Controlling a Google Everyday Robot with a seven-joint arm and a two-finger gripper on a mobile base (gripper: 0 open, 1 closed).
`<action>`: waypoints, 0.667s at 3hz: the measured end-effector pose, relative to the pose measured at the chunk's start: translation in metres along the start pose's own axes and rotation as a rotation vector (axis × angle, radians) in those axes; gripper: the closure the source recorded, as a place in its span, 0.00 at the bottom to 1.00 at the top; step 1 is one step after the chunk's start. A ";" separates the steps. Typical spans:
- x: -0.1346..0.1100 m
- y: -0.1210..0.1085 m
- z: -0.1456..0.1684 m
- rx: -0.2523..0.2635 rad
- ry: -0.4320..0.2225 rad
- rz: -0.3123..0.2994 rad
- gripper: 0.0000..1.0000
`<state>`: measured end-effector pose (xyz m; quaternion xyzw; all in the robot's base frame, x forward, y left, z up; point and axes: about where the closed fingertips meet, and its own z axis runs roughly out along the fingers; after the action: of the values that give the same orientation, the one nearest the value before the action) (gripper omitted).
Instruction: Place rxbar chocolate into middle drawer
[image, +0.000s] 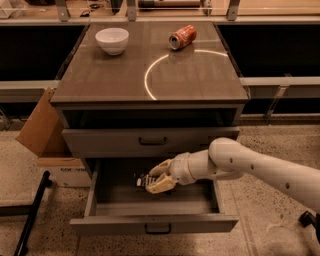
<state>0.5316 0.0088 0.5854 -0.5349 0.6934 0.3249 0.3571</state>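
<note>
The middle drawer is pulled open below the shut upper drawer front. My gripper reaches in from the right, low inside the open drawer. It is shut on the rxbar chocolate, a thin black wrapper with white lettering that sticks out to the left of the fingers. The bar is just above the drawer floor; I cannot tell whether it touches.
On the cabinet top stand a white bowl at the back left and an orange-red soda can lying on its side at the back right. A cardboard box leans at the cabinet's left. A dark pole lies on the floor.
</note>
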 end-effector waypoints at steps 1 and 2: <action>0.016 0.001 0.010 0.043 -0.006 0.010 1.00; 0.033 0.001 0.030 0.069 -0.009 0.043 1.00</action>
<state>0.5296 0.0172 0.5410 -0.5059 0.7140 0.3107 0.3712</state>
